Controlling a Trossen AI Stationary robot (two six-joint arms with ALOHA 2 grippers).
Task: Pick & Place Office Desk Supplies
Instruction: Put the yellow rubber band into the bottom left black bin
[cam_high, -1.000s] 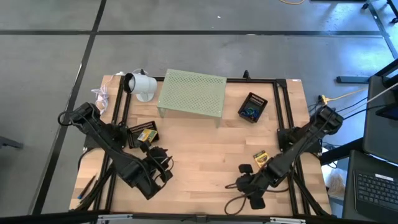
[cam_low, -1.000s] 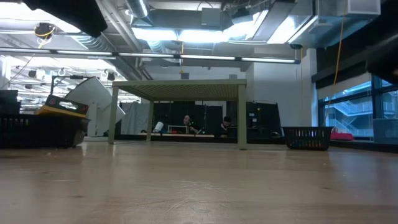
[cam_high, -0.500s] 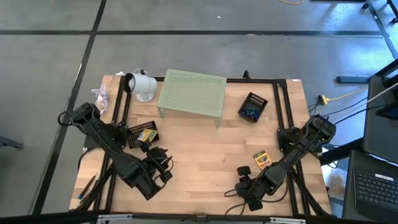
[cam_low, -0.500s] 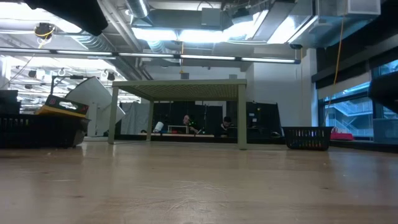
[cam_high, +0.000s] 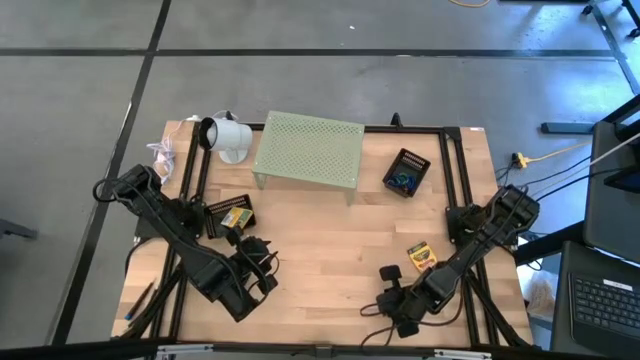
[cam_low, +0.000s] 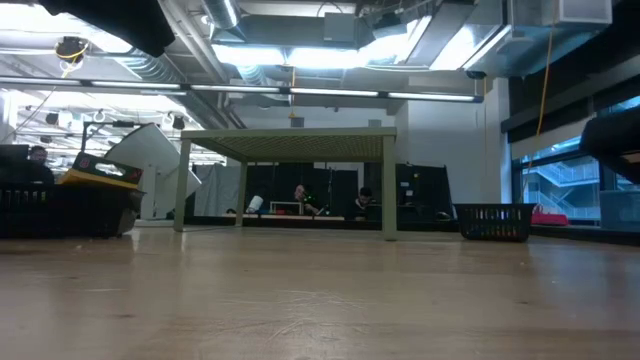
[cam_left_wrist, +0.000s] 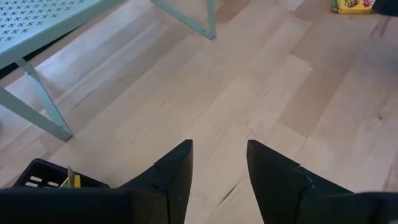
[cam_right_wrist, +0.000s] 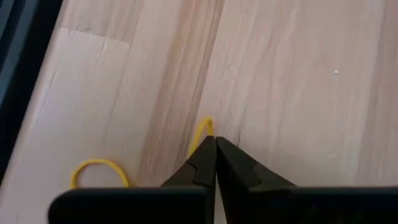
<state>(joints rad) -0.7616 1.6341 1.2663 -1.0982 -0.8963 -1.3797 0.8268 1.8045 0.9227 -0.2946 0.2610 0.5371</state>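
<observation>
Right wrist view shows the right gripper (cam_right_wrist: 215, 146) clenched, its tips pinching a yellow rubber band (cam_right_wrist: 203, 132) against the wooden table (cam_right_wrist: 298, 74). A second yellow band (cam_right_wrist: 99, 172) lies near it. High view: the left gripper (cam_high: 268, 262) waits released beside the black tray (cam_high: 228, 217) with a yellow-green box.

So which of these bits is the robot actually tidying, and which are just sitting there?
Part of the job:
- yellow rubber band, pinched in the right gripper
- second yellow rubber band
- yellow-green card box
- black baskets

Just lying about:
- green perforated riser
- white cup-shaped object
</observation>
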